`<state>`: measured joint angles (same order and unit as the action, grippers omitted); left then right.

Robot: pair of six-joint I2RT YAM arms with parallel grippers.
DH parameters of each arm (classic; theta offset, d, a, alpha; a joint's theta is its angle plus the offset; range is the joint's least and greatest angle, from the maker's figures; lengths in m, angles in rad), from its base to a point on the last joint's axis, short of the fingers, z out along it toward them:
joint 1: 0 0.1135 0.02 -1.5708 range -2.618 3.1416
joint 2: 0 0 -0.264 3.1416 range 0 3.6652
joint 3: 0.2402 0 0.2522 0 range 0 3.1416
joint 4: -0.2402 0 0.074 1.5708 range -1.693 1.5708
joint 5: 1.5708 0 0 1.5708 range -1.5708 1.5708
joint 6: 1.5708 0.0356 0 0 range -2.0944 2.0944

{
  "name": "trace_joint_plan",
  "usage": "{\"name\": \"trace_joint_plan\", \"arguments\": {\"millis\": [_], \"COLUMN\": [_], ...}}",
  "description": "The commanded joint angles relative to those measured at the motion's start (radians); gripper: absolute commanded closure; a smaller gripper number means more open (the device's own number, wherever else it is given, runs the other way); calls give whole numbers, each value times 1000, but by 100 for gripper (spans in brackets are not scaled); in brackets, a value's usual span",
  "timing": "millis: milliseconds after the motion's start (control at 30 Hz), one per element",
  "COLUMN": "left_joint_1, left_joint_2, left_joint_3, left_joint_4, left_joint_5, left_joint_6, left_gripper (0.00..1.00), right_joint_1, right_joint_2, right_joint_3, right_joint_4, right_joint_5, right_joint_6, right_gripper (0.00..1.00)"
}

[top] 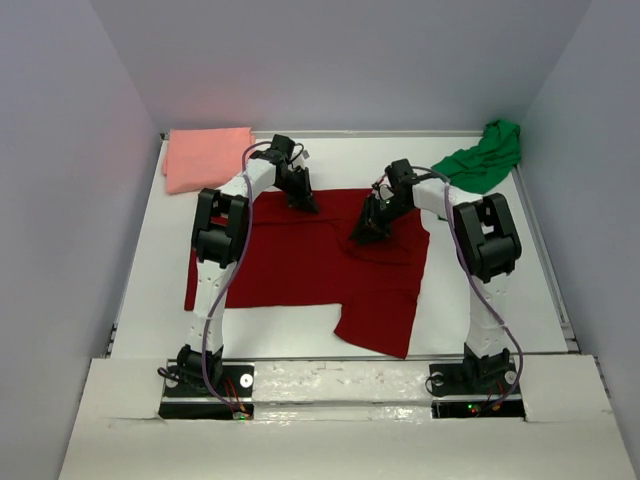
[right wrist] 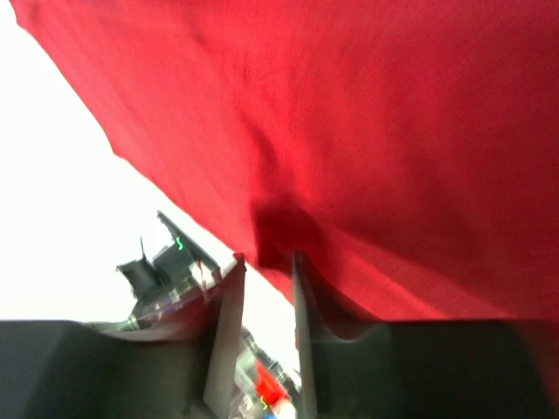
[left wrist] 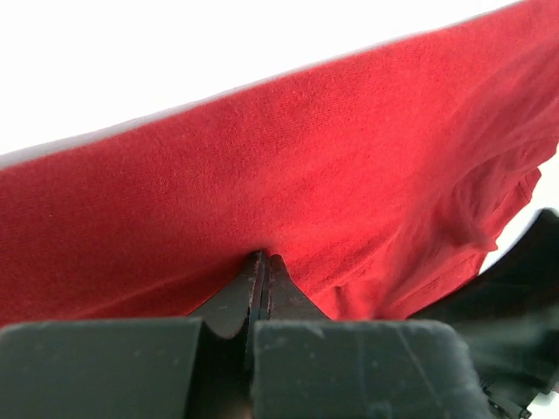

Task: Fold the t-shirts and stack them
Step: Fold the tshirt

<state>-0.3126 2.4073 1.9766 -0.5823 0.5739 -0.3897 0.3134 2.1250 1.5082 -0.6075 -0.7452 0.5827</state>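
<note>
The dark red t-shirt lies spread on the white table's middle, one sleeve hanging toward the near edge. My left gripper is at its far edge; in the left wrist view the gripper is shut, pinching the red cloth. My right gripper is over the shirt's upper right part; in the right wrist view it stands open, with the red cloth's edge at its tips. The salmon pink t-shirt lies folded at the far left. The bright green t-shirt lies crumpled at the far right.
The white table has a raised rim and grey walls close on three sides. The two arms stand near each other over the shirt; the other arm shows in the right wrist view.
</note>
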Motion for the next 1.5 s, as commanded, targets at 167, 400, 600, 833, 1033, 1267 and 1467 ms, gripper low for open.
{"name": "trace_joint_plan", "arguments": {"millis": [167, 400, 600, 833, 1033, 1267, 1467], "left_joint_1": [-2, -3, 4, 92, 185, 265, 336], "left_joint_2": [23, 3, -69, -344, -713, -922, -1016], "left_joint_3": [39, 19, 30, -112, -476, -688, -851], "left_joint_4": [-25, -25, -36, -39, 0, -100, -152], "left_joint_5": [-8, -20, -34, -137, -224, -306, -330], "left_joint_6": [5, 2, -3, -37, -86, -69, -101], "left_gripper": [100, 100, 100, 100, 100, 96, 59], "right_joint_1": [73, 61, 0, -27, -27, -27, -27], "right_joint_2": [107, 29, -86, -356, -557, -634, -611], "right_joint_3": [64, 133, 173, 29, -224, -368, -365], "right_joint_4": [-299, -272, -274, -299, -288, -311, -403], "right_joint_5": [-204, -172, -162, 157, 297, 299, 320], "right_joint_6": [-145, -136, -139, -233, -222, -201, -175], "right_gripper": [17, 15, 16, 20, 40, 100, 96]}}
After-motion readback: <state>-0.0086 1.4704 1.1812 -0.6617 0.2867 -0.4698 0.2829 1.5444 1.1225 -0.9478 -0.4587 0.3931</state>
